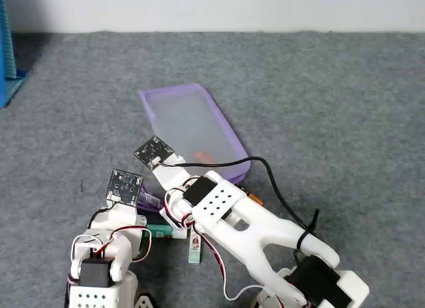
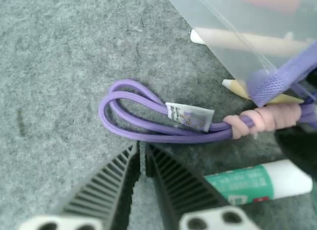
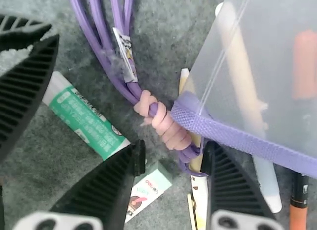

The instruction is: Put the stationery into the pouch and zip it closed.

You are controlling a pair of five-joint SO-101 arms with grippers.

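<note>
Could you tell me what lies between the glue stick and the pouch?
In the right wrist view, the purple cord with its pink wrap lies between the glue stick and the pouch.

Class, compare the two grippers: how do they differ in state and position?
Left gripper is shut and empty; right gripper is open. Left points at carpet beside the purple cord loop; right hovers over the pink stopper by the pouch. Both have black ribbed fingers.

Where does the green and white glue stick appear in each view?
High view: glue stick on the carpet, below the purple cord.
Left wrist view: glue stick beside the left gripper, near the purple cord.
Right wrist view: glue stick beside the right gripper.
Shared landmark: the purple cord.
</note>
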